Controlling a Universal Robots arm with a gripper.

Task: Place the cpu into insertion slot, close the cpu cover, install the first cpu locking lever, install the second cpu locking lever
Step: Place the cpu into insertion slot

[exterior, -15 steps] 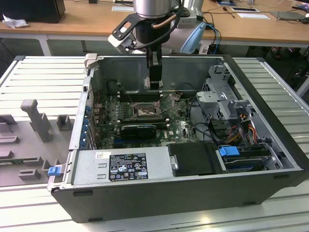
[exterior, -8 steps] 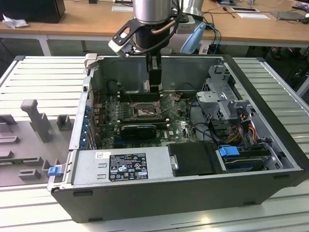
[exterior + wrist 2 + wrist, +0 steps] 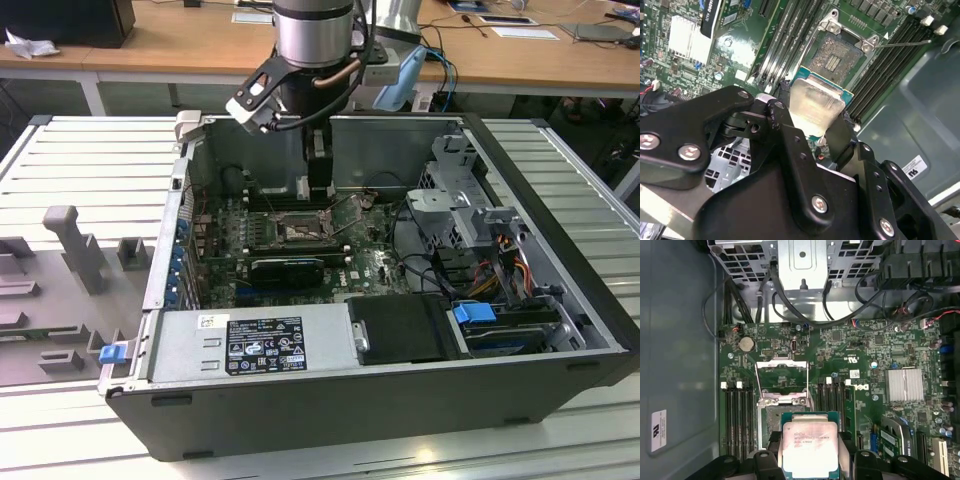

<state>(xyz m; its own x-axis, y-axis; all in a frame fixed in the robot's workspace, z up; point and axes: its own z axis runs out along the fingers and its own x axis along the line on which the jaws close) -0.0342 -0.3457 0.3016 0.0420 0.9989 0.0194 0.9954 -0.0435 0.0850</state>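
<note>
My gripper [image 3: 810, 462] is shut on the cpu [image 3: 810, 446], a flat silvery square on a green carrier edge, held by its two sides between the black fingers [image 3: 785, 117]. In both wrist views the cpu [image 3: 816, 106] hangs above the motherboard, just beside the insertion slot [image 3: 837, 54], whose dark pin field lies bare inside its silver rim. The cpu cover [image 3: 781, 375] stands swung up off the insertion slot [image 3: 771, 412]. A thin wire locking lever [image 3: 905, 44] sticks out sideways. In the exterior view the gripper [image 3: 318, 185] hovers inside the open case over the slot [image 3: 300, 228].
Black memory slots [image 3: 737, 415] flank the socket on both sides. A silver heatsink [image 3: 906, 385] and a long black card [image 3: 288, 268] sit nearby. The drive cage [image 3: 455, 195], cables [image 3: 790, 300] and power supply [image 3: 260, 345] ring the board inside the case walls [image 3: 330, 410].
</note>
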